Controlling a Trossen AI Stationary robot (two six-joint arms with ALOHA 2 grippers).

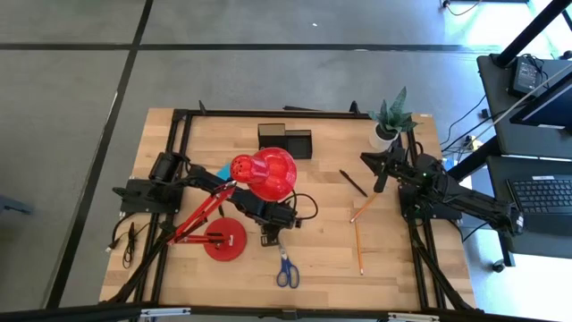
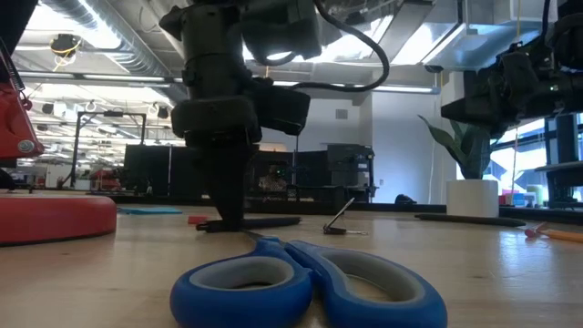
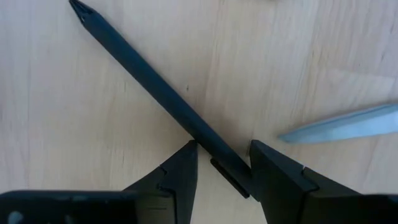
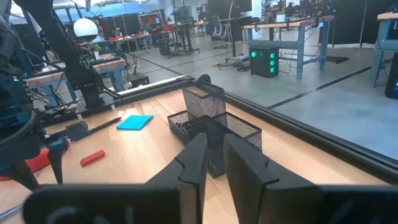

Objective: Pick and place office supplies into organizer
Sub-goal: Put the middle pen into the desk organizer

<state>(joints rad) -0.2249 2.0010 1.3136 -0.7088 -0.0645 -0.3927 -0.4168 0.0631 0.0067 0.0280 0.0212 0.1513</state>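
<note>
Left fingers [image 3: 224,177] spread, straddling black pen [image 3: 155,93] on table, not gripping.

Your left arm reaches from the left edge of the high view toward the lower centre of the frame, its wrist turned straight down. Its dark two-finger left gripper [image 3: 224,168] sits low over the wood with the fingers [image 3: 177,177] spread apart and the jaws clear of each other. Your right arm rests at the right of the high view, forearm angled toward the upper centre. Its dark right gripper [image 4: 214,165] is raised, fingers drawn near together with a narrow gap between them, gripping nothing.
</note>
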